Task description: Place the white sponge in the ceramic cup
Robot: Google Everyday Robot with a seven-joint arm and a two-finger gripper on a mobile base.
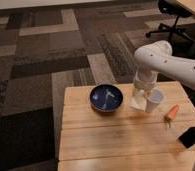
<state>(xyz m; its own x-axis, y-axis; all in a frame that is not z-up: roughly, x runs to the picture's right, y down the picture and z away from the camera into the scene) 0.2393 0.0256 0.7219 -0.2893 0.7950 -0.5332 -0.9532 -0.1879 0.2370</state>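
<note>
The ceramic cup [154, 100] stands upright on the wooden table [116, 135], right of the blue bowl. My gripper [140, 94] points down just left of the cup, and my white arm reaches in from the right. It is shut on the white sponge [139, 103], which hangs below it, tilted. The sponge is beside the cup's left wall, between the cup and the bowl, with its lower edge well above the tabletop.
A wide dark blue bowl [106, 97] sits left of the gripper. An orange carrot [171, 113] lies right of the cup. A flat black rectangle [191, 136] is near the table's right edge. An office chair [173, 20] stands on the carpet behind.
</note>
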